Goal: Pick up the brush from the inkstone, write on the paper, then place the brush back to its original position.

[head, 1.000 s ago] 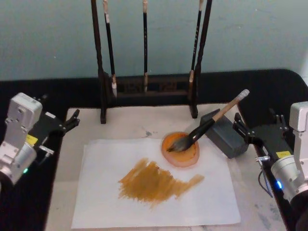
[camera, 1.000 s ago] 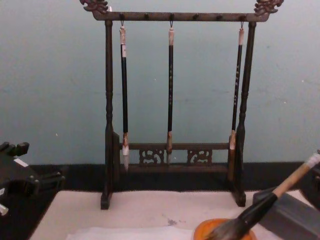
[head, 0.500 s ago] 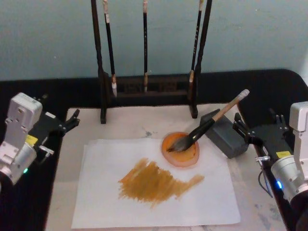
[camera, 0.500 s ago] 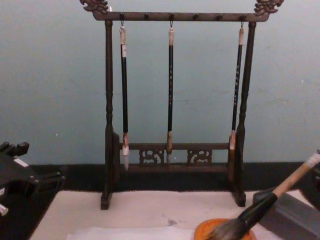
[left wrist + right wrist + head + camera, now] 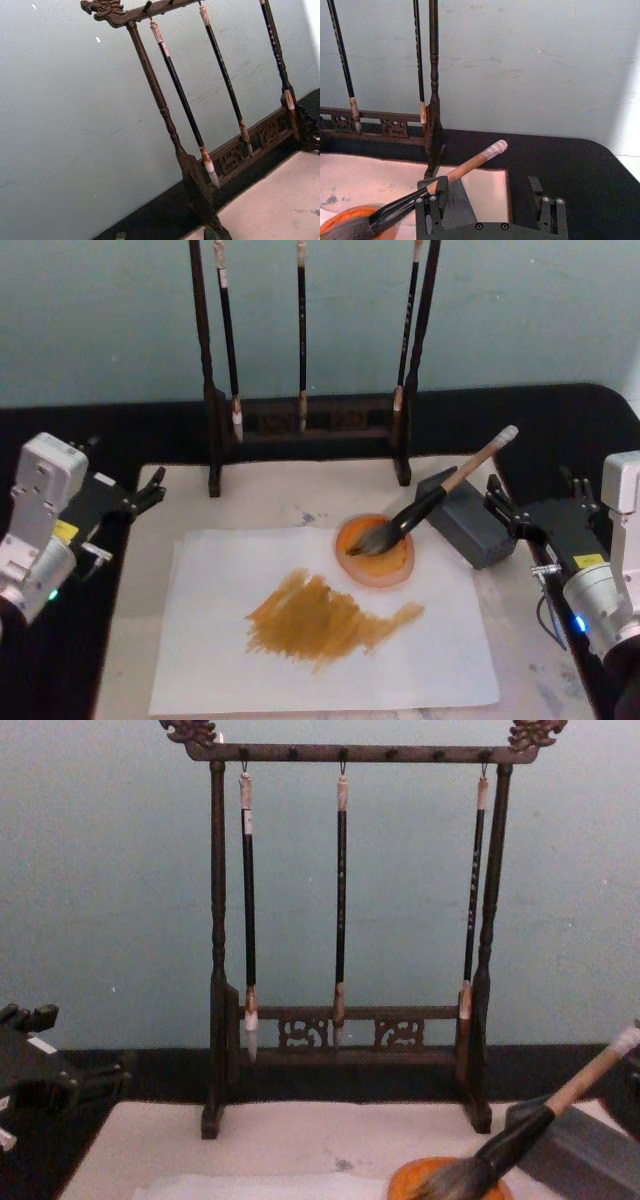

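Pale green wall behind; black table (image 5: pixel 560 430) carrying one cream mat (image 5: pixel 270 495). Your stock, left to right:

Left gripper (image 5: pixel 152 488): one, parked off the mat's left edge, well apart from every task thing. Its fingers stand wide open.

Rack (image 5: pixel 305 420): one, wooden, at the back of the mat, with three thin black brushes hanging from its top bar.

Paper (image 5: pixel 220 660): one white sheet, flat on the mat. It bears one broad ochre patch of strokes (image 5: pixel 325 620) near its middle, so count the writing as done.

Dish (image 5: pixel 375 550): one, orange, round, lying on the paper's far right part.

Brush (image 5: pixel 440 495): one, large. Its bristles rest in the dish, its ferrule leans on the grey block, and its tan handle slopes up and to the right, end cap in the air.

Inkstone (image 5: pixel 470 520): one grey block, just right of the dish, touching the brush.

Right gripper (image 5: pixel 489 210): one, fingers spread wide and holding nothing, just right of the block and just below the handle's raised end.

Step in hand, by my reading: the last one. The brush looks returned and released. Your next move calls only for drawing the right arm clear without clipping the raised handle, which would likely tip the brush off its rest.
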